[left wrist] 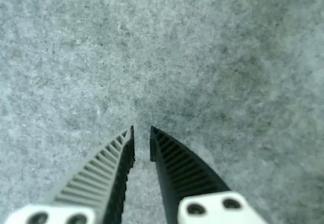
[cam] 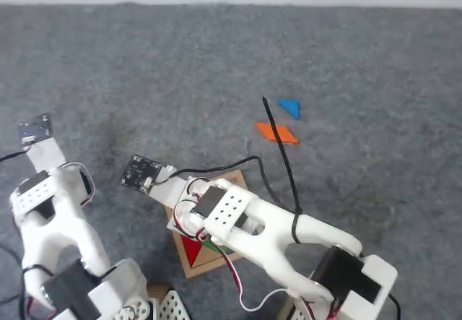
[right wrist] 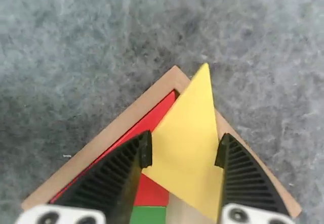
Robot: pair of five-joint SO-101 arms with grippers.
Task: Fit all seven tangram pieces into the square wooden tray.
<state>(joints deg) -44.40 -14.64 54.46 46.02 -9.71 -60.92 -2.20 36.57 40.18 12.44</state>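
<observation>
Because my right hand (right wrist: pixel 184 142), spread halfway, pinches the yellow triangle (right wrist: pixel 190 128) with its tip over the rim of the square wooden tray (right wrist: pixel 119 128) at the near edge of the bench (cam: pixel 216 53), releasing now could leave it tilted, riding the red tangram piece (right wrist: pixel 159 118). My left hand (left wrist: pixel 142 130), open just a slit, holds nothing.
</observation>
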